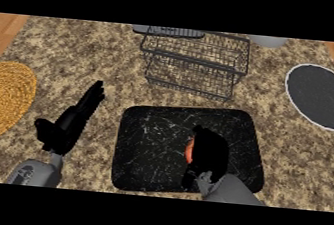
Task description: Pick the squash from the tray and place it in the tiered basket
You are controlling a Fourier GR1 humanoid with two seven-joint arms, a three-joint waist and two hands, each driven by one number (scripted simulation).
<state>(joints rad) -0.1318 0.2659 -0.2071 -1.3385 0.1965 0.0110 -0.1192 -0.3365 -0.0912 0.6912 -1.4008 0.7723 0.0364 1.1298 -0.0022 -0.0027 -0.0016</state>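
Observation:
A black tray (152, 143) with white scratches lies on the counter at the lower middle. On its right part my right hand (209, 153) curls over the orange squash (189, 151), of which only a thin strip shows at the hand's left edge. The dark wire tiered basket (195, 62) stands beyond the tray at the top middle. Left of the tray my left hand (73, 119) rests open, fingers straight and pointing up and away.
A woven yellow mat (1, 97) lies at the left edge. A dark pan with a white rim (323, 95) sits at the right. A grey object (267, 41) shows at the top edge behind the basket.

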